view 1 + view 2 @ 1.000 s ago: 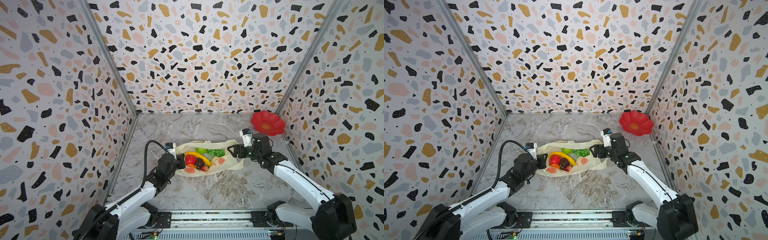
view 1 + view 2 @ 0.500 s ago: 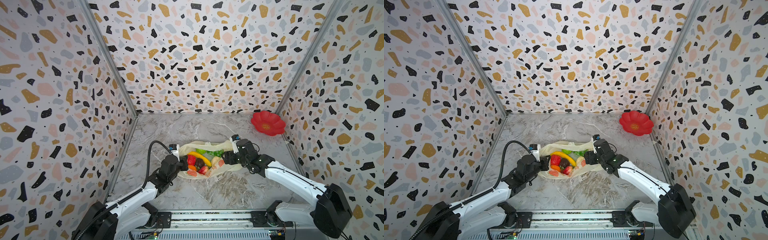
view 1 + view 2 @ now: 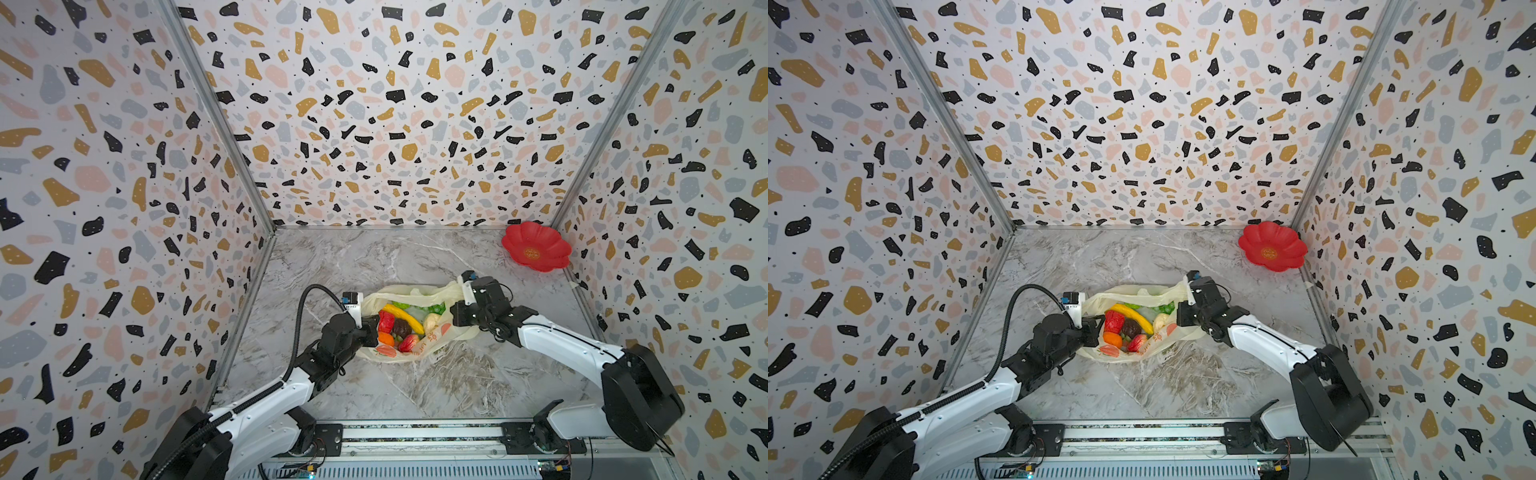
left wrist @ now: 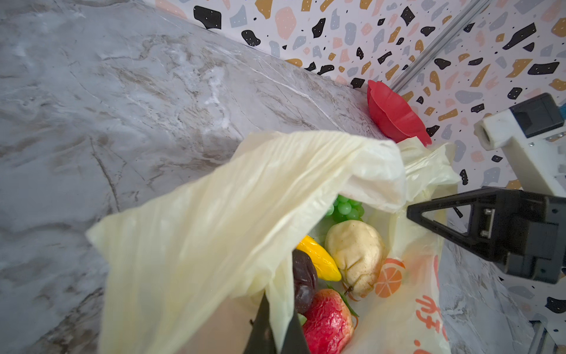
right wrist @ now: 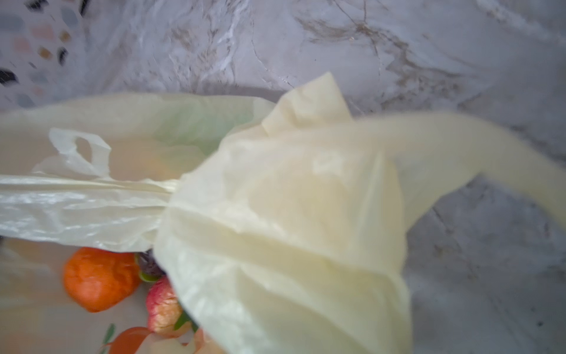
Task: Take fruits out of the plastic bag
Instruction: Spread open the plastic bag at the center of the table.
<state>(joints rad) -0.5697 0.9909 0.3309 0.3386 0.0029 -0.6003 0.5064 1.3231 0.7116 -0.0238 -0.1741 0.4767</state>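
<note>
Lying open on the grey marble tabletop (image 3: 374,257) between the two arms, the thin translucent cream-yellow plastic bag (image 3: 415,291) has the small toy fruits (image 3: 401,328) inside it. The left gripper (image 4: 278,332) is clenched on the bag's film at its own side; the right gripper (image 4: 412,212) is clenched at the opposite rim. A red flower-shaped dish (image 3: 536,247) sits well apart in the far corner

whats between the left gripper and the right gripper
The open plastic bag, with the fruits piled inside, fills the stretch from the left gripper to the right gripper; both top views show it.
</note>
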